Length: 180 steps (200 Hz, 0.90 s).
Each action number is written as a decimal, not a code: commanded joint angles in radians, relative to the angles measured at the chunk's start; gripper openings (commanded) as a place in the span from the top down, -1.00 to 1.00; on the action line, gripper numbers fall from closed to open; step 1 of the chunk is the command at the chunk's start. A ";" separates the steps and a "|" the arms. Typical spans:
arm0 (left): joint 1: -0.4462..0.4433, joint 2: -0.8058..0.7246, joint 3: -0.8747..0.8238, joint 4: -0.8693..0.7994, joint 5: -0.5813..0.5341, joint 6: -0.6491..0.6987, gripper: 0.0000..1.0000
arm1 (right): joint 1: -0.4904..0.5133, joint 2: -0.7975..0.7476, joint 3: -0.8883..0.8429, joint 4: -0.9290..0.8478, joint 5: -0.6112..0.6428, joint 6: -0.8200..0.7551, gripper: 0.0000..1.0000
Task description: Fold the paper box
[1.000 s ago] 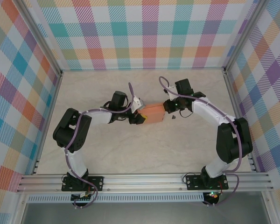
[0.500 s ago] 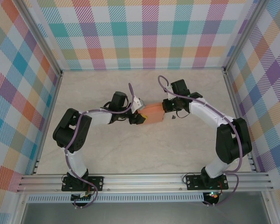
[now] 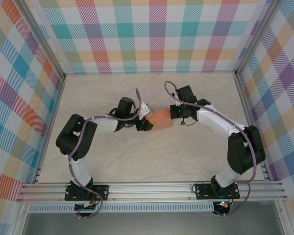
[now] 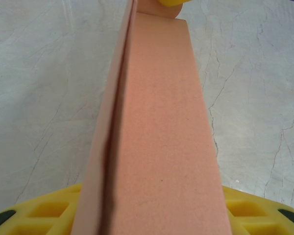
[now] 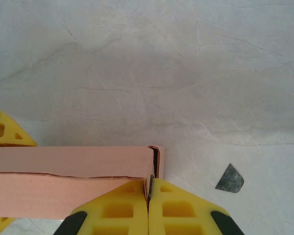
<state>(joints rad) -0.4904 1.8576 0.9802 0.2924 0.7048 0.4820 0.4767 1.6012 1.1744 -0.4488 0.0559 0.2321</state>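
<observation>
pale marbled tabletop (image 3: 137,161) ringed by pastel plaid walls (image 3: 152,34) and aluminium frame rails (image 3: 152,188).

Left wrist view: the paper box (image 4: 157,137) runs off the bottom edge and hides most of the yellow fingers (image 4: 46,211) of the left gripper (image 4: 152,213).

Right wrist view: the box is cut by the left edge and the right gripper (image 5: 148,196) by the bottom edge. The dark scrap (image 5: 230,178) at lower right cannot be identified.

Paper box (image 3: 161,118) mid-table (image 3: 137,156), between left gripper (image 3: 148,123) leftward and right gripper (image 3: 174,113) rightward; small scrap (image 5: 230,178) near, farther right.
</observation>
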 commanded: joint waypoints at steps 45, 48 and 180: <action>-0.013 0.001 -0.002 -0.005 -0.033 -0.020 -0.01 | 0.026 -0.059 -0.223 0.136 -0.032 -0.079 0.75; -0.014 0.002 0.001 -0.009 -0.029 -0.020 -0.01 | 0.026 -0.064 -0.231 0.143 -0.033 -0.086 0.75; -0.013 0.018 0.043 -0.091 -0.017 0.027 0.03 | -0.065 -0.336 -0.177 -0.025 -0.030 0.076 -0.50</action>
<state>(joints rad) -0.5018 1.8576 0.9939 0.2420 0.6857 0.4900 0.4770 1.2816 0.9283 -0.3653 0.0616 0.1909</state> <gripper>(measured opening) 0.489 0.670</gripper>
